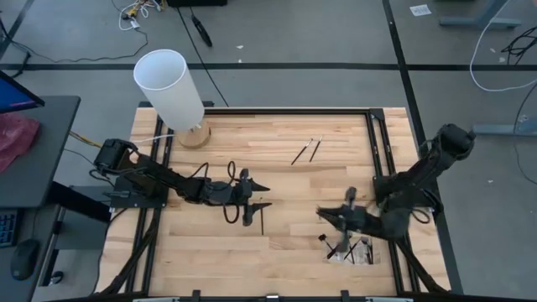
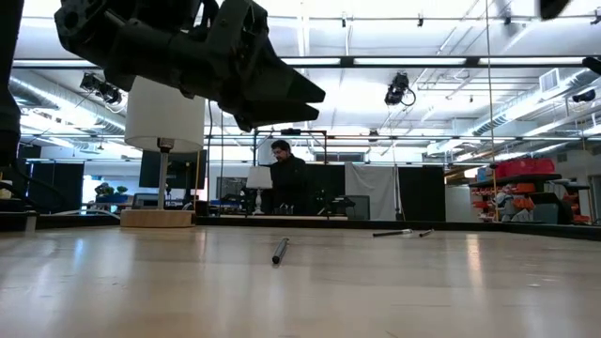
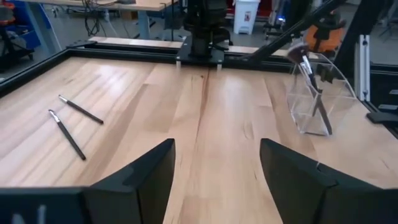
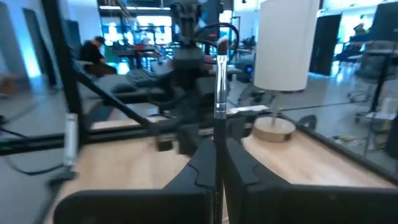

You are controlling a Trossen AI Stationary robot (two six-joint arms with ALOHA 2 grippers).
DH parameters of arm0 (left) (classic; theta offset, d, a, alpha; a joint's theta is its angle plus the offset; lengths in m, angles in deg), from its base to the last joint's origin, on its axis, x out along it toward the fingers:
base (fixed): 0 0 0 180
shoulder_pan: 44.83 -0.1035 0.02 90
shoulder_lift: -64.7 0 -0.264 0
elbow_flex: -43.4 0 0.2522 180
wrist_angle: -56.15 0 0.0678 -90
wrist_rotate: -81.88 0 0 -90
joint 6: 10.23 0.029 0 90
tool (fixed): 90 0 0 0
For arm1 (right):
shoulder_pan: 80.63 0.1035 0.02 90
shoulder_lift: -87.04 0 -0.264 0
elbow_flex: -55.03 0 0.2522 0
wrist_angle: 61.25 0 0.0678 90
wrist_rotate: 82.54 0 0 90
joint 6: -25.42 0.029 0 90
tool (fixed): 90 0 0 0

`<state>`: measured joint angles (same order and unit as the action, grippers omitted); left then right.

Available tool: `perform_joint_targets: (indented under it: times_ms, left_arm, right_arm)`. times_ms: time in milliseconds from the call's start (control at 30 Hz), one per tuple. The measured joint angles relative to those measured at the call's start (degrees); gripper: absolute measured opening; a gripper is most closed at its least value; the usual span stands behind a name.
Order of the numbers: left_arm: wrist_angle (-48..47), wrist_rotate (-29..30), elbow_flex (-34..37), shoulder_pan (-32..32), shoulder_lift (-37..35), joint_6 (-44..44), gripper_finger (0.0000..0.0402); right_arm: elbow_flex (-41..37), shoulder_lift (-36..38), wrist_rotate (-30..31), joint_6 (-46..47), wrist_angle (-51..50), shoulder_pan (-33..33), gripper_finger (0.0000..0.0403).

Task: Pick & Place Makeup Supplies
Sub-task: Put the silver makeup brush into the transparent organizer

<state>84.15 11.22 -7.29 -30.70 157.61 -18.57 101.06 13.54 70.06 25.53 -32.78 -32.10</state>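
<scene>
My left gripper point(image 1: 262, 192) hovers open over the middle of the table with nothing between its fingers point(image 3: 214, 180). One dark makeup brush point(image 1: 261, 221) lies flat on the wood just on the near side of it, also in the low view point(image 2: 280, 250). Two more brushes point(image 1: 308, 150) lie side by side farther back point(image 3: 69, 124). My right gripper point(image 1: 329, 214) is above the near right part of the table, shut on another brush point(image 4: 219, 87). A clear holder point(image 1: 357, 250) at the near right has several brushes in it point(image 3: 314, 99). My right gripper pinches the brush's dark handle point(image 4: 217, 140) between its two fingertips. The pale ferrule and bristle tip point(image 4: 221, 45) stand out well beyond the fingers. The brush is lifted clear of the table.
A big white cylinder on a round wooden base point(image 1: 172, 88) stands at the far left corner. A black frame point(image 1: 382, 151) runs round the table's edges. A person point(image 2: 285, 178) stands in the room beyond the table. Bare wood lies between the two arms.
</scene>
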Motion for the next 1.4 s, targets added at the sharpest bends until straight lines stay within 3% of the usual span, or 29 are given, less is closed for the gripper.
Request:
perform_joint_targets:
  times_ms: [433,700,933,1100,1400]
  left_arm:
    - [-0.3,0.1,0.0,0.0,0.0,-0.1,0.0232]
    - [-0.2,0.1,0.0,-0.1,0.0,-0.1,0.0232]
    - [-0.2,0.1,0.0,-0.1,0.0,-0.1,0.0232]
    - [0.0,0.1,0.0,-0.1,0.1,-0.1,0.0232]
    - [0.0,0.5,0.0,-0.1,0.1,-0.1,0.0232]
  right_arm:
    - [0.0,-1.9,18.2,16.0,-0.3,28.2,0.0003]
    - [0.0,-7.5,27.2,25.9,-4.3,33.1,0.0002]
    - [-1.3,-12.2,27.2,33.6,-4.3,31.6,0.0002]
    - [-2.3,-12.6,26.8,34.2,-4.2,30.7,0.0002]
    - [-5.6,-12.8,12.4,46.4,-8.9,24.4,0.0002]
